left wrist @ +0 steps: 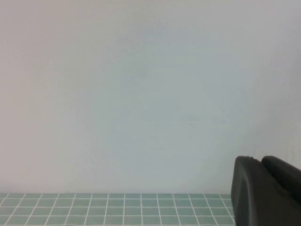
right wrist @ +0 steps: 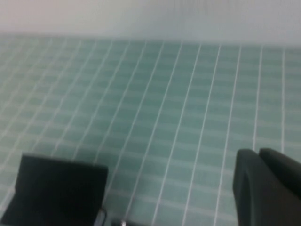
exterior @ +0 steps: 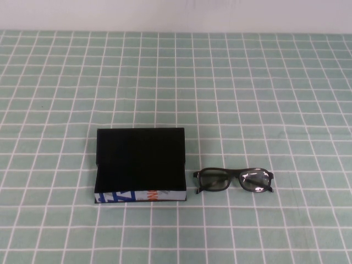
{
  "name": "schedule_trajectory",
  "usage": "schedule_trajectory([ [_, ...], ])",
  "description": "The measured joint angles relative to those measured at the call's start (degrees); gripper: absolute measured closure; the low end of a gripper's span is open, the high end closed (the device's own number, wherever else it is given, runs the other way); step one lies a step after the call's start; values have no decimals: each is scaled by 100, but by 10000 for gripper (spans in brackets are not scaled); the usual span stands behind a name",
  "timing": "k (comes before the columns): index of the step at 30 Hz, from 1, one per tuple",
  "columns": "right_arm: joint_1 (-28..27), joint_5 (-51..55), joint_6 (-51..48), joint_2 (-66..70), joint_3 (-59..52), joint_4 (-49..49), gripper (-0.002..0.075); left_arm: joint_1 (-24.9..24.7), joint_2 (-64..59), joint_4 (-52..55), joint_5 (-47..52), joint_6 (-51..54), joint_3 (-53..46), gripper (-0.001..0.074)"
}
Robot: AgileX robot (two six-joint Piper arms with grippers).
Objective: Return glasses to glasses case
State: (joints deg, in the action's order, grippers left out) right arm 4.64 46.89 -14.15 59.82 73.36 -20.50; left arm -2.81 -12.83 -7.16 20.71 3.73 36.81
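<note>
The glasses case (exterior: 140, 165) lies open on the green checked cloth, left of centre. Its black flap lid stands up at the back and its white front edge printed blue and orange faces me. The black thick-rimmed glasses (exterior: 235, 180) lie folded on the cloth just right of the case, apart from it. Neither arm shows in the high view. My left gripper (left wrist: 261, 159) is raised, with its fingers together and empty, facing the pale wall. My right gripper (right wrist: 257, 151) is also shut and empty above the cloth, with the case's lid (right wrist: 56, 193) off to its left.
The green cloth with a white grid (exterior: 247, 88) covers the whole table. A pale wall (exterior: 176, 14) runs along the far edge.
</note>
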Motion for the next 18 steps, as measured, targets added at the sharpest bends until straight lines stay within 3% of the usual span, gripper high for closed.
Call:
schedule_trajectory([
  [4, 0, 472, -207, 470, 25, -44, 739, 0, -10, 10, -38, 0, 0, 737],
  [9, 161, 1184, -1666, 1096, 25, -95, 739, 0, -10, -16, -46, -96, 0, 737],
  [18, 1211, 1603, -3294, 2034, 114, 397, 739, 0, -209, -159, 1088, -191, 3, 737],
])
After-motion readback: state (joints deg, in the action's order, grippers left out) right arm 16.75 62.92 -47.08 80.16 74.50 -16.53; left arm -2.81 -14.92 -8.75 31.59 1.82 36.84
